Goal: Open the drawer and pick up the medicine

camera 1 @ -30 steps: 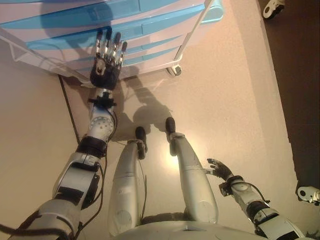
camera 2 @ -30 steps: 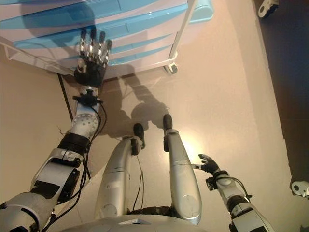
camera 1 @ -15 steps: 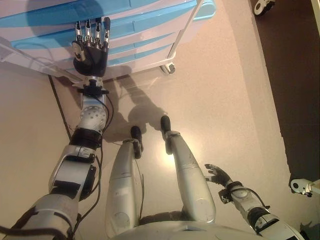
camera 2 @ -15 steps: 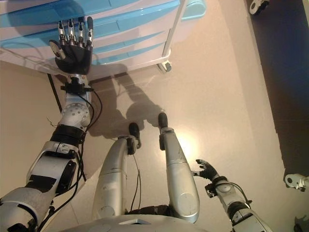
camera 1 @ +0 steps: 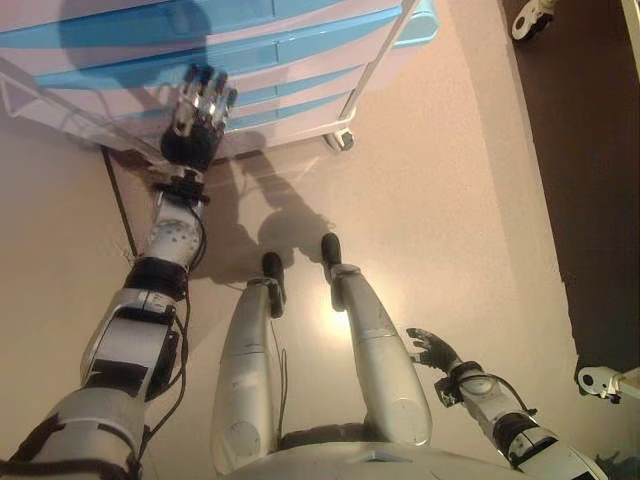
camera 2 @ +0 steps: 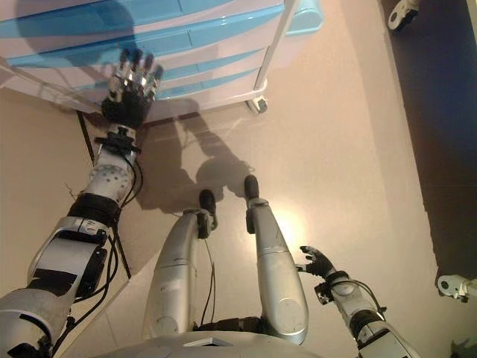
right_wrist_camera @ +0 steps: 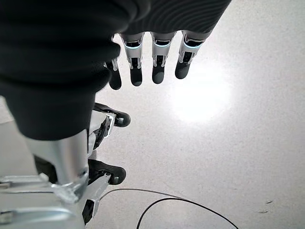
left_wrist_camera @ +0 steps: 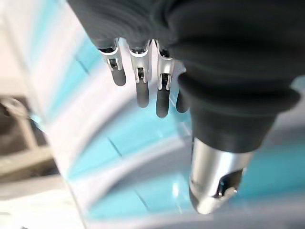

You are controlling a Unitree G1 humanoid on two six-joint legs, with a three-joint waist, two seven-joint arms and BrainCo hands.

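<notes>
Left hand (camera 1: 192, 135) raised at upper left of the head views, fingers (left_wrist_camera: 141, 81) straight and spread, holding nothing, dark tips lying against the blue-and-white fronts of the drawer unit (camera 1: 290, 60). Compared with half a second ago, sits lower on the stack and a little to the right, over the lower drawers rather than the upper band; palm of the hand turned more edge-on. Against a second ago, much the same height, slightly further left.

All drawers (camera 2: 201, 37) shut, fronts flush. Medicine not visible anywhere; nothing in either hand.

White frame of the cart (camera 1: 382, 62) running down the right of the unit to a caster (camera 1: 342, 140) on the pale floor (camera 1: 460, 200).

Right hand (camera 1: 430, 349) low at lower right, beside the robot, fingers (right_wrist_camera: 157, 67) relaxed and straight, empty, over bare floor; unchanged from the earlier frames apart from a small shift of the whole picture.

Dark floor strip (camera 1: 590, 150) along the right edge, with two other casters (camera 1: 528, 14) at top right and at lower right.
</notes>
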